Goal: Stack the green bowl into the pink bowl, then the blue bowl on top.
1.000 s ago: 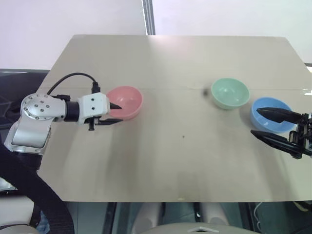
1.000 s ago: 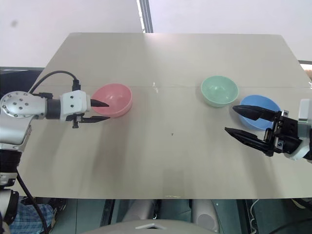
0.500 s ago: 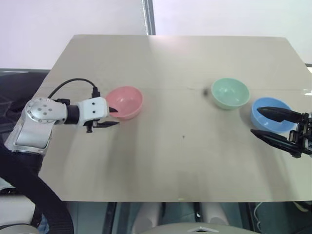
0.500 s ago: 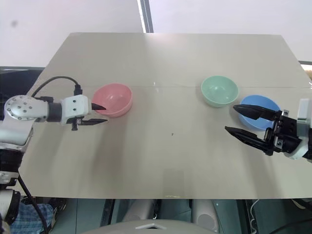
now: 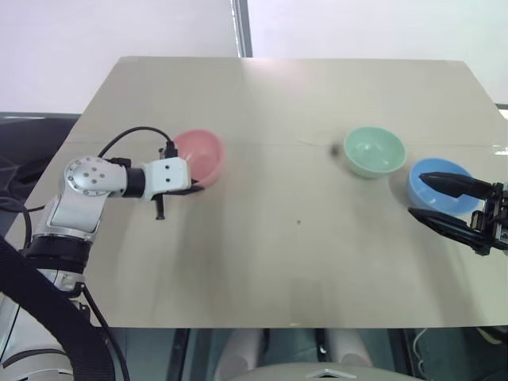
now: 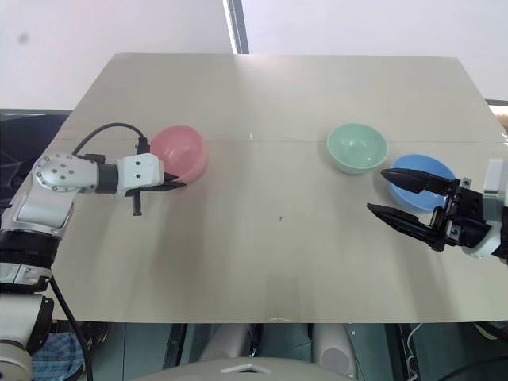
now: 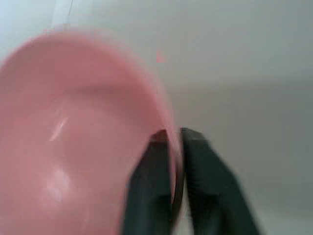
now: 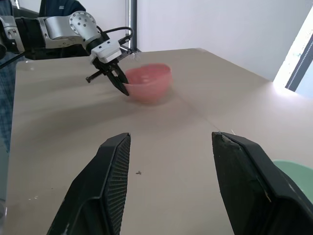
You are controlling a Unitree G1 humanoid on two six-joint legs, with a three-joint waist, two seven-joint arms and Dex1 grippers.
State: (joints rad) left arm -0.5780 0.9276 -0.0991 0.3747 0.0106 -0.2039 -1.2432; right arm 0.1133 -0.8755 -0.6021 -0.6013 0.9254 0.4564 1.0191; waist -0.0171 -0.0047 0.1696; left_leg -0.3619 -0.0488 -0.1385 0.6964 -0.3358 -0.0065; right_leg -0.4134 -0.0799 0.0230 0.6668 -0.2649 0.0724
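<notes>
The left claw, reaching level across the counter, pinches the pale pink plastic bowl's rim; the right claw hovers spread wide.

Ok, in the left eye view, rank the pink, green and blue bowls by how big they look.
1. green bowl, fully in view.
2. blue bowl, about the same; the right pincer covers part of it, so I won't rank these two firmly.
3. pink bowl, looks smallest, tilted and partly hidden by the left pincer.

You see the pink bowl tilted at the table's left, its rim pinched. The green bowl sits upright toward the right, with the blue bowl just beside it, apart.
</notes>
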